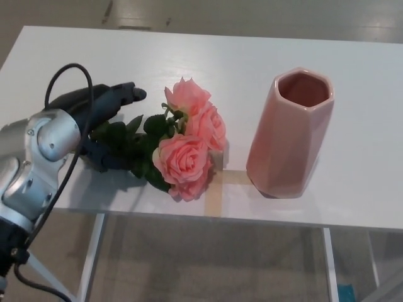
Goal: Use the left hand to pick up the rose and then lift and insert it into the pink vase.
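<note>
**Left hand moving in on the rose stems, lift not yet begun**

Nearest the camera, the silver left forearm (38,157) is coming in from the lower left, a black cable (63,82) looping over its wrist. Beyond it the left hand (101,123) is lying at the leafy end of the rose (186,148). Its upper fingers (123,95) are reaching over the green leaves while the lower part is sitting under them, so the hand is looking open, with its fingers spread on either side of the stems; whether it is touching them is hard to tell, since the foliage is hiding any contact.

The rose, a small bunch of three pink blooms, is lying on its side on the white table (264,56), blooms pointing right and close to the front edge. It is resting on the table, so the pickup seems only at the approach stage.

Further right, apart from the blooms, the pink vase (289,135) is standing upright with its mouth open and empty. Lifting, turning the stems downward and inserting are all left to do.

Nothing is lying between rose and vase. The right hand is not showing.
</note>
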Controlling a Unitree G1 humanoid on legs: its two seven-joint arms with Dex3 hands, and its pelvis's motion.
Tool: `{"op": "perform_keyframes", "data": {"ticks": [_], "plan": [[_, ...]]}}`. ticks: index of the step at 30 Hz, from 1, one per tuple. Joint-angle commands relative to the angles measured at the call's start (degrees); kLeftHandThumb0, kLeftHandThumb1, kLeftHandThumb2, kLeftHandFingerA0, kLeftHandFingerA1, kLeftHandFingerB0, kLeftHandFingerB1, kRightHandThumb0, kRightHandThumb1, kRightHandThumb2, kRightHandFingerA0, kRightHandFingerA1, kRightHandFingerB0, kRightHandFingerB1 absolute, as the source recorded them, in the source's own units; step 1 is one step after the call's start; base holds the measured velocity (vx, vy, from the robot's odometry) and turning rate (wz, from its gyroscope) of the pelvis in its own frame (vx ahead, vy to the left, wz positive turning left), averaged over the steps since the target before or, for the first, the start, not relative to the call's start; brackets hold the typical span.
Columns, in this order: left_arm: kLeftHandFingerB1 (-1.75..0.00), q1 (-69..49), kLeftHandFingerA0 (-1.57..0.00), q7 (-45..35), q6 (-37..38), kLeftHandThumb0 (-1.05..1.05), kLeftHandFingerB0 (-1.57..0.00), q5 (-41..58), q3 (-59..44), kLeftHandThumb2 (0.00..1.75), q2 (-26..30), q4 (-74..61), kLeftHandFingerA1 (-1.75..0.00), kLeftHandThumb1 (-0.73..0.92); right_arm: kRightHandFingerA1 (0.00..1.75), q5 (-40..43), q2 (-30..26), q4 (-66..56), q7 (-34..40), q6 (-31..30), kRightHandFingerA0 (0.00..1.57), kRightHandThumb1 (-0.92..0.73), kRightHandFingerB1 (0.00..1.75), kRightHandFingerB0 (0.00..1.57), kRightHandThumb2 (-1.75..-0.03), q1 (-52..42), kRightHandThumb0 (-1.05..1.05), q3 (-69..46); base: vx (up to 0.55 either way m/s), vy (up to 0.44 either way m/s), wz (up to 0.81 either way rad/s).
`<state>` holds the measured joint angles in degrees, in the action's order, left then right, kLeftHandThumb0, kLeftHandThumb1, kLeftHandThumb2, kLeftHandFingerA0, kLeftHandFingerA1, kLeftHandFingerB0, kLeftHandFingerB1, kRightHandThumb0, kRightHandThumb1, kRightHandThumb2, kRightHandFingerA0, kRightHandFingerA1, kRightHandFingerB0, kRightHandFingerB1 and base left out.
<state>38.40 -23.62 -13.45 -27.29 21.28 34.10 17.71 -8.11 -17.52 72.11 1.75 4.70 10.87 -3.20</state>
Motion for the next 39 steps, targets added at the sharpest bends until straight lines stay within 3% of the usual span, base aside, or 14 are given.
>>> {"op": "perform_keyframes", "data": {"ticks": [1,7,9,10,11,12,23,24,35,36,37,38,39], "plan": [[-0.25,-0.69,0.0,0.56,-0.11,-0.58,-0.07,-2.58,0.96,0.55,-0.87,1.77,-0.21,0.43,0.6,0.48,-0.67,0.44,-0.6,-0.15,0.58,-0.54,0.54,0.46,-0.91,-0.05,-0.38,-0.23,0.0,0.0,0.0],[-0.26,-1.04,0.0,1.24,0.22,-0.56,-0.07,-3.44,0.9,0.54,-1.61,2.34,-0.22,0.43,0.61,0.35,-0.49,0.56,-0.61,-0.45,0.58,-0.54,0.54,0.45,-0.91,0.3,-0.37,-0.05,0.0,0.0,0.0],[-0.29,-1.04,0.0,2.28,0.85,-0.53,-0.06,-4.26,1.64,0.75,-2.25,3.83,-0.19,0.34,0.61,0.02,-0.57,0.3,-0.71,0.03,0.57,-0.53,0.53,0.44,-0.91,0.03,-0.37,0.33,0.0,0.0,0.0],[-0.29,-1.0,0.0,2.39,0.94,-0.53,-0.06,-4.38,1.69,0.75,-2.33,4.05,-0.19,0.34,0.61,0.0,-0.58,0.29,-0.71,0.06,0.57,-0.53,0.53,0.44,-0.91,0.01,-0.37,0.36,0.0,0.0,0.0],[-0.24,-0.58,-0.02,2.34,0.8,-0.57,-0.08,-4.66,1.9,0.59,-2.49,4.4,-0.17,0.38,0.61,0.02,-0.51,0.26,-0.75,0.05,0.57,-0.53,0.53,0.43,-0.91,0.1,-0.37,0.4,0.0,0.0,0.0],[-0.29,0.21,0.0,2.21,0.44,-0.52,-0.06,-5.09,2.32,0.75,-2.84,5.04,-0.19,0.34,0.61,0.04,-0.41,0.18,-0.86,0.06,0.57,-0.53,0.53,0.43,-0.91,0.22,-0.37,0.44,0.0,0.0,0.0],[-0.25,2.59,-0.04,3.15,0.79,-0.55,-0.04,-6.91,3.85,0.74,-5.54,8.98,-0.15,0.36,0.6,0.66,-0.14,0.12,-1.92,-0.25,0.56,-0.54,0.54,0.45,-0.91,1.07,-0.36,-0.12,0.0,0.0,0.0],[-0.25,2.88,-0.04,3.25,0.76,-0.55,-0.04,-7.21,4.09,0.74,-5.83,9.38,-0.15,0.36,0.41,0.83,-0.11,0.14,-1.96,-0.43,0.62,-0.66,0.39,0.56,-0.59,1.18,-0.35,-0.3,0.0,0.0,0.0],[-0.22,2.34,-0.08,3.96,1.73,-0.6,-0.08,-8.97,5.86,0.74,-6.93,10.04,-0.16,0.4,0.42,0.29,-0.09,-0.06,-1.67,-0.44,0.62,-0.66,0.38,0.55,-0.59,1.5,-0.36,0.23,0.0,0.0,0.0],[-0.21,2.37,-0.12,4.0,2.44,-0.64,-0.11,-9.78,6.7,0.7,-6.59,10.03,-0.18,0.41,0.42,0.29,-0.1,-0.04,-1.63,-0.43,0.62,-0.66,0.38,0.55,-0.59,1.5,-0.36,0.23,0.0,0.0,0.0],[-0.29,2.68,-0.06,4.24,3.42,-0.58,-0.06,-10.38,7.43,0.71,-6.42,10.68,-0.32,0.36,0.42,0.46,-0.18,0.02,-1.7,-0.44,0.62,-0.66,0.39,0.55,-0.59,1.57,-0.36,0.07,0.0,0.0,0.0],[-0.36,2.99,-0.16,4.65,4.7,-0.51,-0.1,-10.84,8.08,0.68,-6.28,11.61,-0.35,0.47,0.42,0.55,-0.21,0.04,-1.72,-0.38,0.62,-0.66,0.39,0.56,-0.59,1.63,-0.36,-0.03,0.0,0.0,0.0],[-0.36,3.25,-0.16,5.04,5.84,-0.51,-0.1,-11.13,8.59,0.68,-6.17,12.48,-0.35,0.47,0.42,0.57,-0.22,0.04,-1.71,-0.3,0.62,-0.66,0.39,0.56,-0.59,1.68,-0.36,-0.06,0.0,0.0,0.0]]}}
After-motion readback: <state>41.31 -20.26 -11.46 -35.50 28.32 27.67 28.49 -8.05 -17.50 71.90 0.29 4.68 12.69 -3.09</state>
